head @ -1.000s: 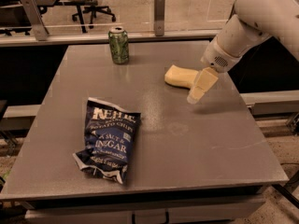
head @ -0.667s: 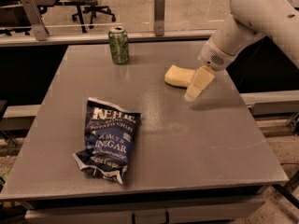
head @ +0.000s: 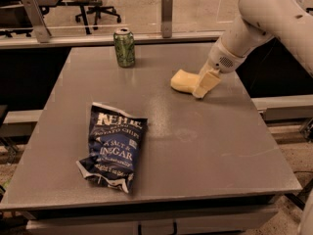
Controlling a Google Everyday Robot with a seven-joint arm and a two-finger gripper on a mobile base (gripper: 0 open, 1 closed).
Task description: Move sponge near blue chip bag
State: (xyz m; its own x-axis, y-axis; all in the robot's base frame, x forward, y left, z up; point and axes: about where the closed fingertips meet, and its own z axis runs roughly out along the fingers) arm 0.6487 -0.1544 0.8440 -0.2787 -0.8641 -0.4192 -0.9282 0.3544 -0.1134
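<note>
The tool (head: 204, 84) touches the sponge (head: 182, 81), hold unclear to me; I'd centre it squarely, then carry toward blue chip bag (head: 113, 148).

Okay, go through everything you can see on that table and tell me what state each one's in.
sponge: lying on the table, far right, gripper at its right end.
blue chip bag: lying flat, label up, crinkled, front left, well apart from the sponge.
green drink can: upright near the far edge.
gripper: low, against the sponge; grip can't be judged.
</note>
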